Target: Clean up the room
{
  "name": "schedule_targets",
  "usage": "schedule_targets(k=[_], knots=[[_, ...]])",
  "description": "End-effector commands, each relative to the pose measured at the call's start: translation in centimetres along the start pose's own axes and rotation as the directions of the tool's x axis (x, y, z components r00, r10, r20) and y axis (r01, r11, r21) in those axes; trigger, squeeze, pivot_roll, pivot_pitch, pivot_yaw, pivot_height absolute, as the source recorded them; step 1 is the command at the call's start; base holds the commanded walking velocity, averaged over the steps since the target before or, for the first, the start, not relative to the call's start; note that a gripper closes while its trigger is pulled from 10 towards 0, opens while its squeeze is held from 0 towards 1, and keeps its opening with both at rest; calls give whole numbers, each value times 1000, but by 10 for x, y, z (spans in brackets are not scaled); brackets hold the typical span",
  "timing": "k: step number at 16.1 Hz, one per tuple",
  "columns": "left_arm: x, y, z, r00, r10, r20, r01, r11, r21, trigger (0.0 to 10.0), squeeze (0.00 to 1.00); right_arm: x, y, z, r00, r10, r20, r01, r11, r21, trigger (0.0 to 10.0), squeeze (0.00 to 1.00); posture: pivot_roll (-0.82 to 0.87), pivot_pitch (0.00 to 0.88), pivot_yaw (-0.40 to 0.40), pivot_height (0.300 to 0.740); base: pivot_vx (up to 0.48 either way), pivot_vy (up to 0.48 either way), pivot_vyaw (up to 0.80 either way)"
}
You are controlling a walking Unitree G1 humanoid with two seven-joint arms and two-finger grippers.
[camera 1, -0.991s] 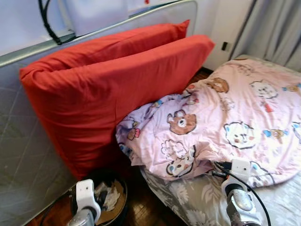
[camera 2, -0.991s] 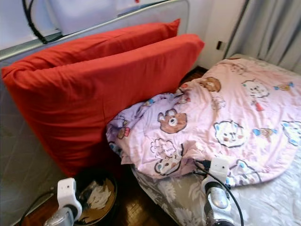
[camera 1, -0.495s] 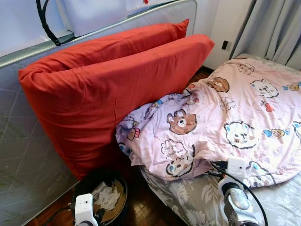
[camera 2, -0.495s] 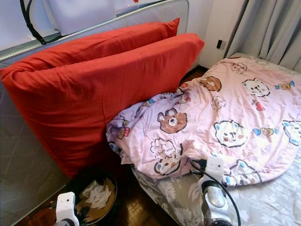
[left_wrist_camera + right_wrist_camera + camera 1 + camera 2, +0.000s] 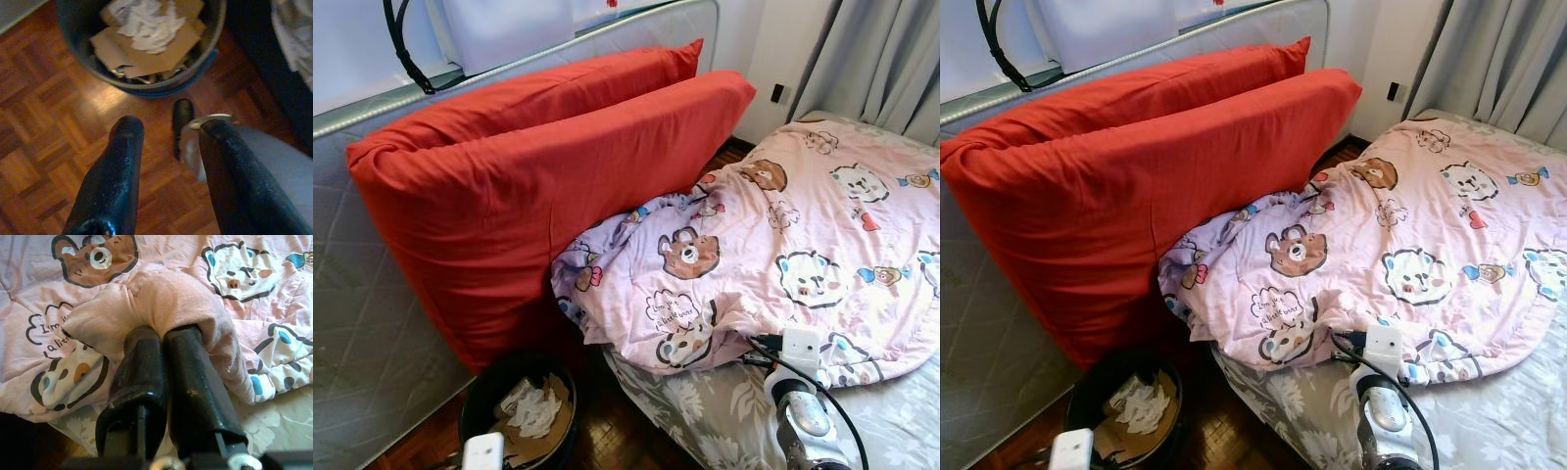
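Observation:
A pink quilt printed with cartoon bears lies rumpled across the bed. My right gripper is shut on a bunched fold at its near edge, and the cloth bulges out over both fingertips. From the head, the right arm rises from below to that edge. Two large red pillows lean on an upended grey mattress. My left gripper hangs open and empty over the parquet floor beside a dark waste bin.
The bin holds cardboard and crumpled white paper, and stands on the floor between the pillows and the bed. The bed's floral sheet shows below the quilt. Grey curtains hang at the back right.
My left arm has dropped toward the bottom edge of the head views, uncovering the bin. The right gripper keeps its hold on the quilt fold, hardly moved.

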State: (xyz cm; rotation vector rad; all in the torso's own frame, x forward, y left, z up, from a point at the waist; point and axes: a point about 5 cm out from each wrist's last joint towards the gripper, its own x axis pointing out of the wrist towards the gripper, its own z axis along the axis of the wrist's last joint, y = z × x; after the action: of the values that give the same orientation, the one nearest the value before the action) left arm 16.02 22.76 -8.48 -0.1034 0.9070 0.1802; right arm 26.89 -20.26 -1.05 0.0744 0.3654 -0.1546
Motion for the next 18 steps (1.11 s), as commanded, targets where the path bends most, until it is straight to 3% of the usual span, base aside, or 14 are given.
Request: schedule_targets(k=[1,6,9,13,18], knots=[[-3,8,-9,999,8,-37,-8,1000,10,10000,0,2,1,5,1000,-3,24,3,1000,-4,10000,0,51,75,10,740,0,0,0],[-4,9,-11,999,6,-43,-4,1000,29,10000,0,1,-2,6,999,-25,33,25,1000,-2,10000,0,49,64,19,740,0,0,0],[-3,-14,-19,998,-21,-59,24,998,54,10000,0,0,-11,6,995,-89,41,90,996,-11,10000,0,46,57,23,740,0,0,0],[-4,-22,-24,998,-34,-58,37,998,54,10000,0,1,-13,10,991,-116,59,117,993,-2,10000,0,50,50,24,740,0,0,0],[-11,10,-30,998,-9,-57,13,998,63,10000,0,0,-9,7,992,-118,48,119,993,-11,10000,0,54,61,25,740,0,0,0]])
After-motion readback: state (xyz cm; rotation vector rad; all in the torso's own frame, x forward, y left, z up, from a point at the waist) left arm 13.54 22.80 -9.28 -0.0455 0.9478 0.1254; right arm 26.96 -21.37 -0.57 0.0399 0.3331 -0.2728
